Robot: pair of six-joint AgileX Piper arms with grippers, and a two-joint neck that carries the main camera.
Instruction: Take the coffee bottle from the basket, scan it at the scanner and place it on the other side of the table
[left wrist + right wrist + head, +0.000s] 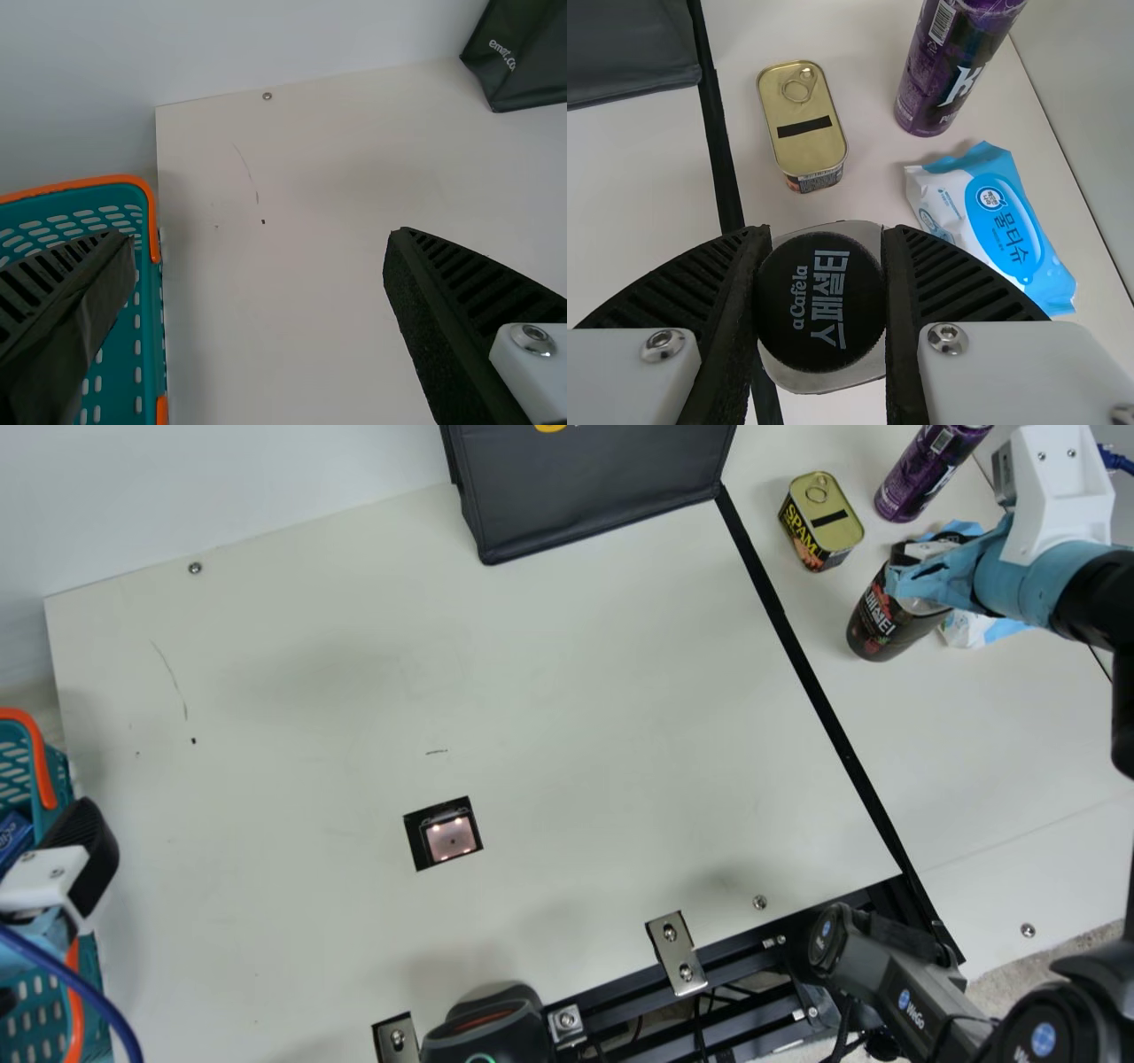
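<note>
Right gripper (921, 574) is pinching coffee bottle (875, 615) by black cap (819, 301). Bottle is held in air past black strip (828, 700), near tin (824, 518), purple container (921, 474) and wipes packet (1005, 226). Left gripper (44, 917) is hovering, fingers standing wide apart, one above basket (40, 766), other above counter (292, 921). Dark bag (594, 487) is standing at back of counter.

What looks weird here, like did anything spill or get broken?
I see no spill or breakage. The odd bits are a thin curvy line, maybe a scratch, and a dark speck on the table, toward the basket. They stand out against the plain top.
</note>
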